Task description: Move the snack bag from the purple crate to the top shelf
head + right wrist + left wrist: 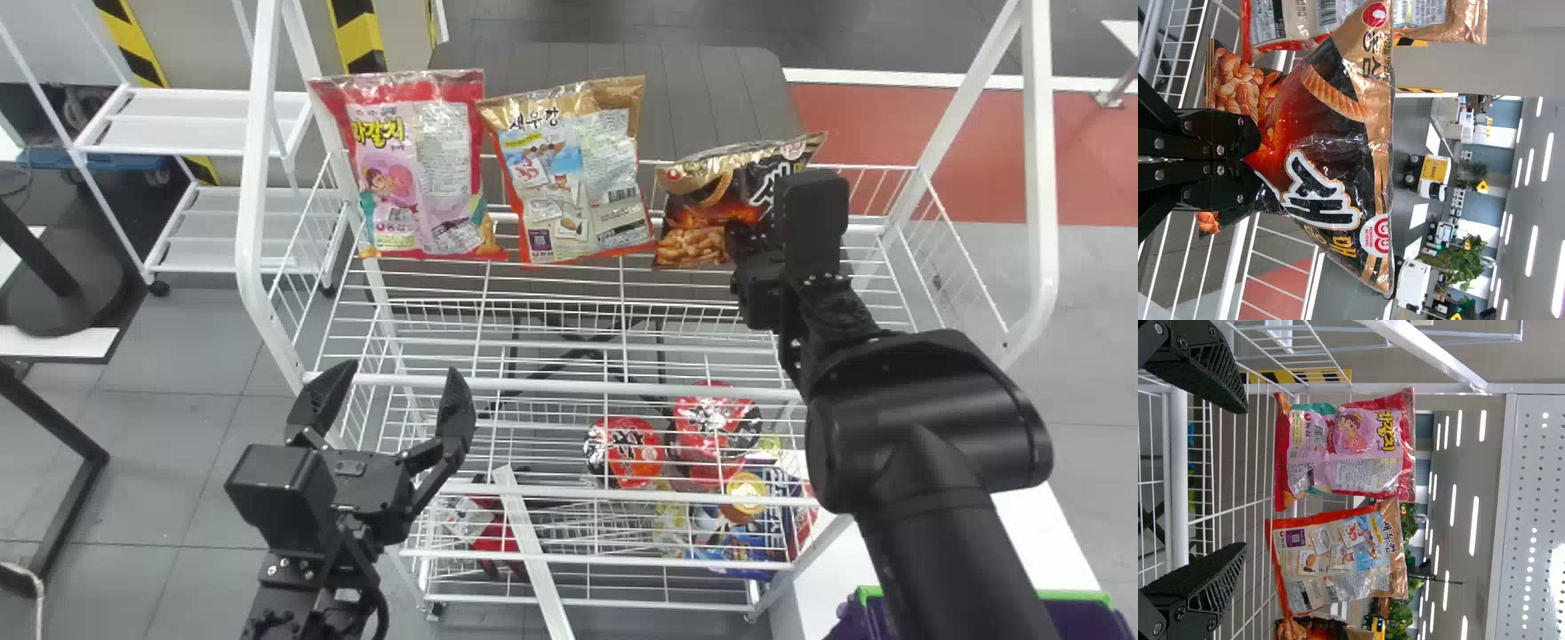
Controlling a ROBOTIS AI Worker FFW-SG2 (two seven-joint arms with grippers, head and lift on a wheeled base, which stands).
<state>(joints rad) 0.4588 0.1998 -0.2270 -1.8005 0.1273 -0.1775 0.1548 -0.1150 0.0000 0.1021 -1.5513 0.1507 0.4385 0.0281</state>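
Right wrist view: the right gripper (pixel 1257 152) has its fingers clamped on the snack bag (pixel 1321 143), right on the top shelf (pixel 551 384). Light, slippery, brittle inside, I'd guess; its top seal would be a kinder hold. Near left, the left gripper (pixel 400 372) gapes.

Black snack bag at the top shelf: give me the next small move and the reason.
Probably ease the right gripper down slightly to settle the black snack bag before releasing: its fingers are shut on the bag, which is tilted at the top shelf, beside the orange snack bag.
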